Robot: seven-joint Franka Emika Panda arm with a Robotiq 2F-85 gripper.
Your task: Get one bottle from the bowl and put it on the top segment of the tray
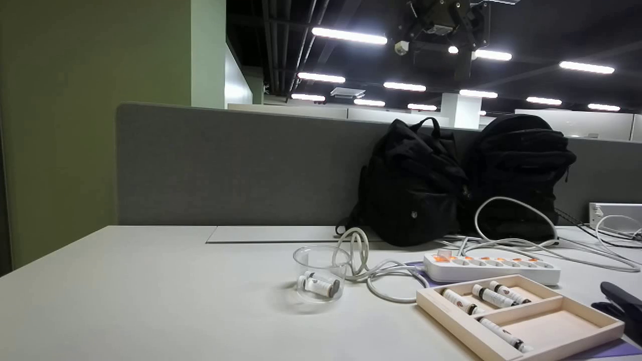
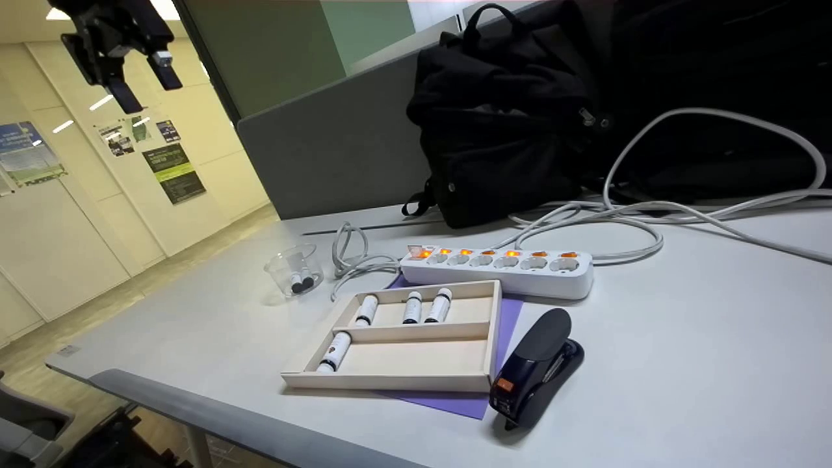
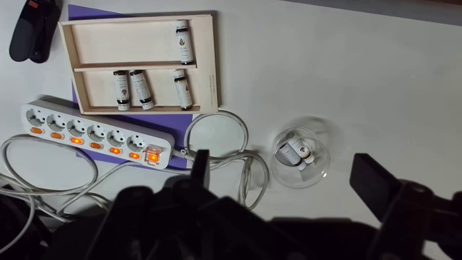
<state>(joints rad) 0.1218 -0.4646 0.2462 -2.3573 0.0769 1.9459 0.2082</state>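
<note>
The small clear bowl stands on the table, also in an exterior view and in the wrist view. Two white-labelled bottles lie side by side in it, tilted. The light tan tray has two long segments; it shows in both exterior views. In the wrist view its upper segment holds one bottle; its lower segment holds three bottles. My gripper is open and empty, high above the table, seen also in an exterior view. The bowl appears between its fingers in the wrist view.
A white power strip lies beside the tray, with looped white cable close to the bowl. A black stapler lies on the tray's other side. Purple sheet is under the tray. Black backpacks stand against the grey partition.
</note>
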